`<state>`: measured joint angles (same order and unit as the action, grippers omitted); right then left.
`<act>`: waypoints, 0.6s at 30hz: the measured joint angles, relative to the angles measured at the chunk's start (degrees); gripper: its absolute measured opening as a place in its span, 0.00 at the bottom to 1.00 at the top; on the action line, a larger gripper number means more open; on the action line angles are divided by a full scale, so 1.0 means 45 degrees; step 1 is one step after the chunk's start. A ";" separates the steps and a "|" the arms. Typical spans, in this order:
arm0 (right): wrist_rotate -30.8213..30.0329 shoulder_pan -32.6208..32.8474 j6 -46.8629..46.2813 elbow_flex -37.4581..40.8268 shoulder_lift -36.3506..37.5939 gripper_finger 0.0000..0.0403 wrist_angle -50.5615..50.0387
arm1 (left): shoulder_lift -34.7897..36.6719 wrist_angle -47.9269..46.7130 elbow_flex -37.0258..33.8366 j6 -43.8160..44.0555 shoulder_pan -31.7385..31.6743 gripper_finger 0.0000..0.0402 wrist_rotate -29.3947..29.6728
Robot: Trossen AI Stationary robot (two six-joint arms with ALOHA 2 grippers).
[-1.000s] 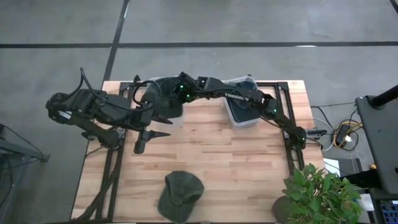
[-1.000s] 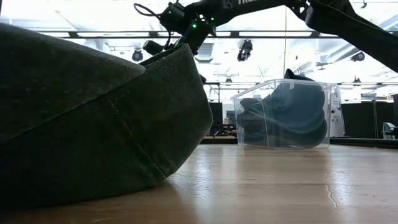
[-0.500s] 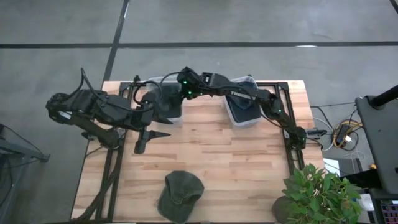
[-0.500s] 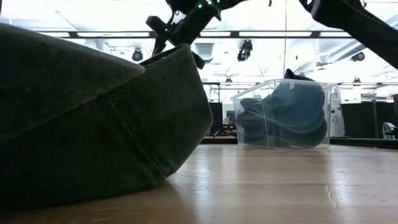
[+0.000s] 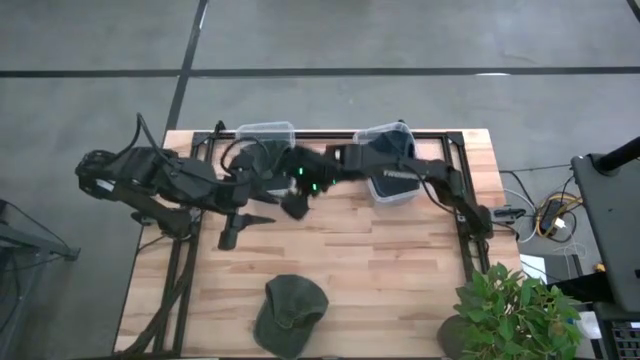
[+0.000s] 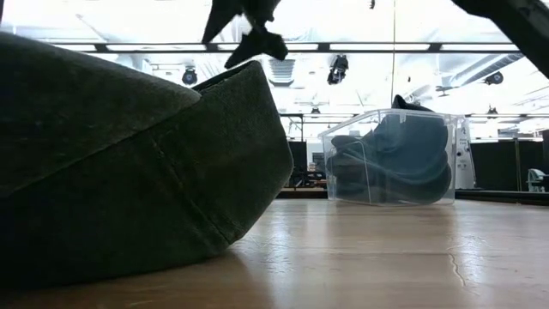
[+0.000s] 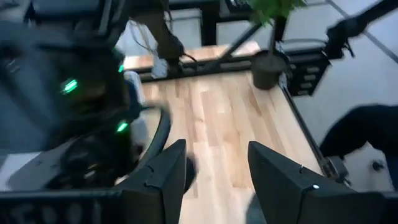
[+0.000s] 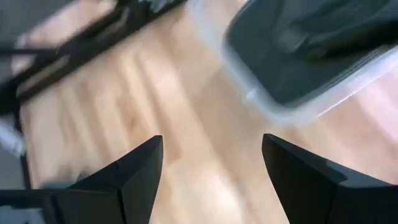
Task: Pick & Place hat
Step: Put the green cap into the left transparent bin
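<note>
Green hat (image 5: 289, 313) lies on the surface's (image 5: 400, 260) near edge. Right pincer (image 5: 297, 207) released, empty, hovering mid-surface by the two clear bins (image 5: 264, 132). Left pincer (image 5: 240, 222) spread, empty, just beside it. Potted plant (image 5: 510, 310) at the corner.

The wooden surface (image 5: 390, 270) is pale planks, edged by a black metal frame (image 5: 466, 200). Two clear plastic bins stand along its far edge: one (image 5: 265, 132) toward the left, another (image 5: 400, 185) toward the right with dark blue cloth bundled inside, seen from table height as a see-through box (image 6: 393, 159) full of folded fabric. A potted plant (image 5: 510, 305) with green leaves sits at the near right corner. Cables (image 5: 550, 215) lie on the grey floor (image 5: 400, 35) beside the surface, near a dark stand (image 5: 610, 230) at the right.
</note>
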<state>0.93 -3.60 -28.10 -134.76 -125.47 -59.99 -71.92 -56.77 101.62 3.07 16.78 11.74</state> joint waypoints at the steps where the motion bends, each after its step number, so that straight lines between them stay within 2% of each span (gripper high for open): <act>1: 0.0000 0.0314 -0.0003 0.0000 0.0009 0.67 -0.0233 | 0.0000 -0.0006 -0.0136 -0.0001 0.0013 0.42 -0.0108; 10: -0.0457 0.3124 -0.1492 0.0053 -0.0035 0.64 -0.1303 | 0.0000 -0.0338 -0.0787 0.0133 0.0073 0.42 -0.0238; 18: -0.0913 0.5199 -0.4057 0.0171 -0.0059 0.62 -0.1218 | 0.0005 -0.0278 -0.0787 0.0140 0.0044 0.42 0.0079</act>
<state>-3.18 19.79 -46.35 -133.99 -125.73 -65.47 -71.90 -58.02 98.08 3.70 16.97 12.10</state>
